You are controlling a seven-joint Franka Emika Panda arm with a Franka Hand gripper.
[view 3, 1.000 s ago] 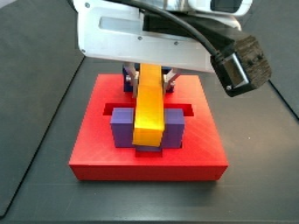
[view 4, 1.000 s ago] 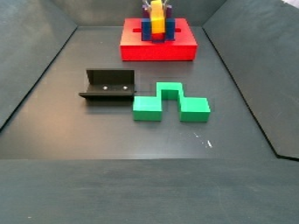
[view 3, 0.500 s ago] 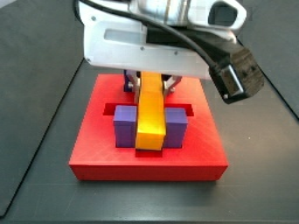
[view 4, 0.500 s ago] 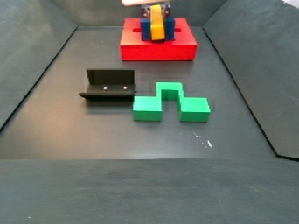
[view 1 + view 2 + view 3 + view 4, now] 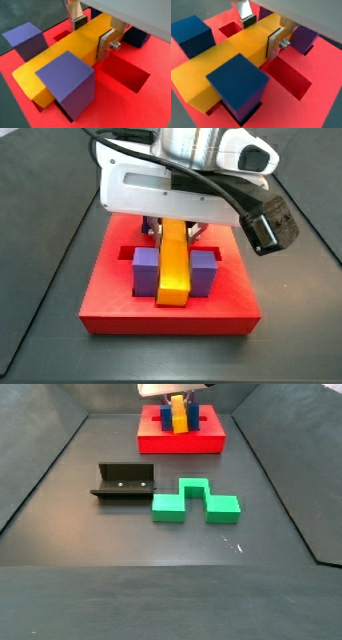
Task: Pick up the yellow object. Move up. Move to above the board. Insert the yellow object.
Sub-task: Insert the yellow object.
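While the gripper (image 5: 92, 34) hangs low over the red board (image 5: 114, 306) at the far end of the floor, its silver fingers (image 5: 278, 42) press on both long sides of the yellow bar (image 5: 67, 55), clamped on it. The bar lies along the board's middle between the upright blocks (image 5: 236, 83), one end reaching toward a board edge in a side view (image 5: 173, 268). Nearer the floor's centre stand the dark fixture (image 5: 124, 482) and, just beside it, the green notched block (image 5: 191, 501).

End effector (image 5: 92, 31) between upright blocks (image 5: 67, 85).
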